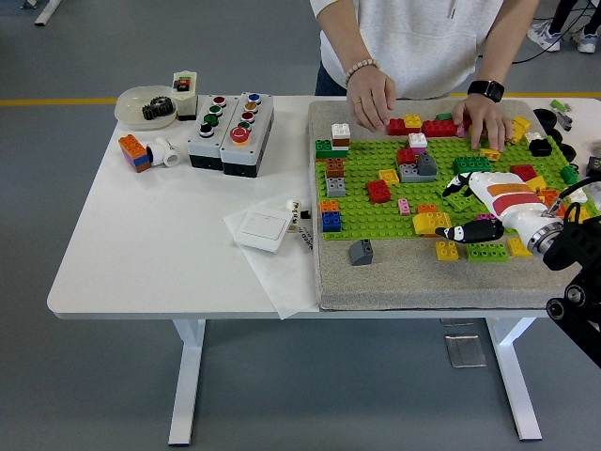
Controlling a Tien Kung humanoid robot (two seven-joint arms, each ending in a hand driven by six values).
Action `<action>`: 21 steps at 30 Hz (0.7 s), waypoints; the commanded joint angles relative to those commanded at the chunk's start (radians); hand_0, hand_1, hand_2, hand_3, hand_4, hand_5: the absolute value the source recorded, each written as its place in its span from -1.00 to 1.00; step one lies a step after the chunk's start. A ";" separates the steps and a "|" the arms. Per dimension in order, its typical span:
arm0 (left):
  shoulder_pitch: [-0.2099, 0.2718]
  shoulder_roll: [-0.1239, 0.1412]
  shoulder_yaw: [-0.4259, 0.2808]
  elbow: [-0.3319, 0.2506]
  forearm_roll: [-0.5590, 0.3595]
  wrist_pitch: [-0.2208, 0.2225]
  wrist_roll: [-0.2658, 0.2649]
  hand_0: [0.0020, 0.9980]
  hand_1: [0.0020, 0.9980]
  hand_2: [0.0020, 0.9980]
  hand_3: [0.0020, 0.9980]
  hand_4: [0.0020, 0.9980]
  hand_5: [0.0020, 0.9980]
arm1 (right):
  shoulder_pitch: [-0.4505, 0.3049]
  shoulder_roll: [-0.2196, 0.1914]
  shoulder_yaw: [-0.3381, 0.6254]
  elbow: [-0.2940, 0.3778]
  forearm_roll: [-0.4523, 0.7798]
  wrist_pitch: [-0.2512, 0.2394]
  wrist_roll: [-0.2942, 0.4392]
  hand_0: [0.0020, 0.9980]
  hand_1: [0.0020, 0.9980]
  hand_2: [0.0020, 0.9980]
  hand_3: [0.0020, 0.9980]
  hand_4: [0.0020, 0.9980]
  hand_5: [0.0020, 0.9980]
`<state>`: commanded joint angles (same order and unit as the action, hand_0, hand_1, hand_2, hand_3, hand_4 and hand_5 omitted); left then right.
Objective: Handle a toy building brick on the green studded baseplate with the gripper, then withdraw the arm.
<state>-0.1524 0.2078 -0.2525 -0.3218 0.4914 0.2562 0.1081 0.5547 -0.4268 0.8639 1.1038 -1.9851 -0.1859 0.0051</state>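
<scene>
Right hand point(488, 209): seen at the right of the frame over the baseplate's lower right part; the black-tipped fingers point(460, 233) are held spread, and nothing is gripped.
Yellow brick point(431, 223): set on the green baseplate point(362, 214), just left of the fingertips, apart from them.
Loose yellow brick point(447, 251): lying off the baseplate's lower edge on the grey mat point(413, 280), below the thumb.
Person's hands: one point(372, 97) is rested at the baseplate's upper edge, the other is lifted above the mat.
Worktop point(141, 244): white; a button box point(232, 132) is placed at upper left.
</scene>
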 joint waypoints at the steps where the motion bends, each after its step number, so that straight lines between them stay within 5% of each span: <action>1: 0.000 0.000 0.000 0.000 0.000 0.000 0.000 0.59 0.61 0.57 0.24 0.30 0.30 | -0.002 -0.002 0.002 0.001 -0.003 0.000 0.000 0.23 0.26 0.38 0.32 0.94 -0.22; 13: 0.003 0.000 -0.002 -0.001 0.005 -0.002 0.001 0.59 0.61 0.57 0.24 0.30 0.30 | -0.021 -0.035 0.048 -0.034 -0.065 0.017 0.007 0.30 0.29 0.40 0.31 0.94 -0.22; 21: 0.002 0.000 0.002 0.000 -0.002 -0.001 -0.003 0.59 0.60 0.57 0.24 0.30 0.30 | -0.024 -0.050 0.057 -0.064 -0.125 0.016 0.005 0.14 0.21 0.32 0.20 0.84 -0.25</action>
<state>-0.1504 0.2076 -0.2507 -0.3222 0.4896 0.2551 0.1052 0.5306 -0.4766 0.9210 1.0401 -2.1103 -0.1696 0.0096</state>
